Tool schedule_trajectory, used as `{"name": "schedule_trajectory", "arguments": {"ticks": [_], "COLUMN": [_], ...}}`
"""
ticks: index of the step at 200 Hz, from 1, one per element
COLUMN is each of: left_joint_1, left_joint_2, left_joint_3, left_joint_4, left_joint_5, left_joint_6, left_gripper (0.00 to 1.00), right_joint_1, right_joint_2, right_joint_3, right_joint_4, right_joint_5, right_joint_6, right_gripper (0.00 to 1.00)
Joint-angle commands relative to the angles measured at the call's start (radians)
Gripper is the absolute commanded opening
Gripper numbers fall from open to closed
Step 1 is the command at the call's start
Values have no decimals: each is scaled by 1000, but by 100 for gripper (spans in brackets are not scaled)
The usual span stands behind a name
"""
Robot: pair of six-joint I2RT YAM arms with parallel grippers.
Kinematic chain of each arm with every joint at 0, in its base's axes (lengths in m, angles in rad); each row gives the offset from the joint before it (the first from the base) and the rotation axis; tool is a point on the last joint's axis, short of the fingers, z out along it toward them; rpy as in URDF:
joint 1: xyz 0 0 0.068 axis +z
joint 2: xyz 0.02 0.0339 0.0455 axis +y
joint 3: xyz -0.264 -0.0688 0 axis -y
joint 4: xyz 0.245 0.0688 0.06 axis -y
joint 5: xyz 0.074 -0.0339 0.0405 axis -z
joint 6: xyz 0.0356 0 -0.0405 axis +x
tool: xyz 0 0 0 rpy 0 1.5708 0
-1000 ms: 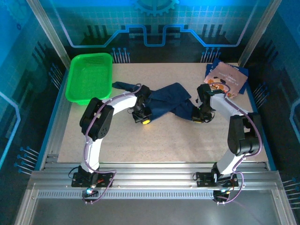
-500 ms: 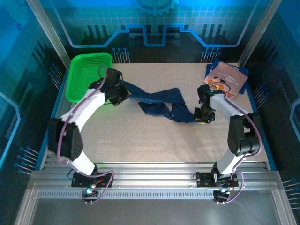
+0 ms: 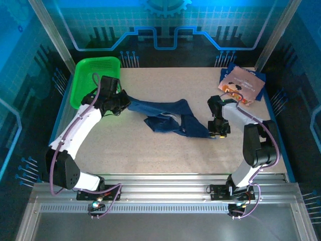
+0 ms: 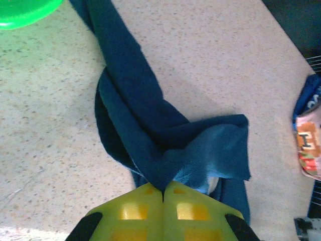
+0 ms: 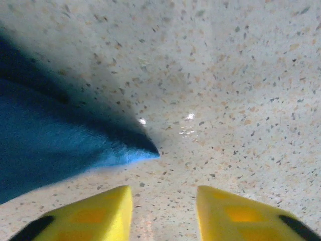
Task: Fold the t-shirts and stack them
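A dark navy t-shirt lies stretched and twisted across the middle of the table. My left gripper is shut on its left end beside the basket; in the left wrist view the cloth runs from the closed yellow fingertips away across the table. My right gripper stands open just past the shirt's right corner. That pointed corner lies flat on the table, apart from the yellow fingers. A folded t-shirt with a pinkish-tan print lies at the back right.
A bright green mesh basket stands at the back left, close to my left gripper. The speckled table stretches bare in front of the shirt. Metal rails run along the near edge.
My right gripper has opened and let go of the shirt's right corner. My left gripper has pulled the shirt's left end farther left towards the basket, drawing the cloth out long.
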Motion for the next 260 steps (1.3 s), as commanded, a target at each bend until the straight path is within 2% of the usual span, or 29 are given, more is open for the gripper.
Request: {"name": "schedule_trajectory", "arguments": {"ticks": [1,18,36,59,79,138,150,167,180,203,260], "left_joint_1": [3,-2,-7,-16,-20,-22,-23,-22,-22,-22,-21], "left_joint_2": [-17,-19,-12,-6,-6,-23,-24,-23,-25,-43,-24], "left_joint_3": [66,63,79,97,104,95,91,96,104,108,119], "left_joint_4": [83,156,190,205,212,216,218,215,204,189,232], "left_joint_5": [80,126,165,191,198,194,190,192,189,168,169], "left_joint_6": [0,-2,-2,5,3,2,0,2,12,29,26], "left_gripper": [0,0,0,0,0,0,0,0,0,0,0], "right_joint_1": [-5,-10,1,39,6,7,7,4,-5,-33,-104], "right_joint_2": [-100,-137,-48,139,297,493,525,554,540,428,271], "right_joint_3": [49,55,150,322,437,538,558,584,614,642,791], "right_joint_4": [94,249,314,260,233,248,263,290,274,255,180], "right_joint_5": [-103,-278,-429,-398,-522,-533,-536,-536,-482,-375,-353], "right_joint_6": [-29,-35,-56,-102,-28,19,39,73,88,50,-70], "right_gripper": [63,76,78,77,71,68,60,26,12,0,0]}}
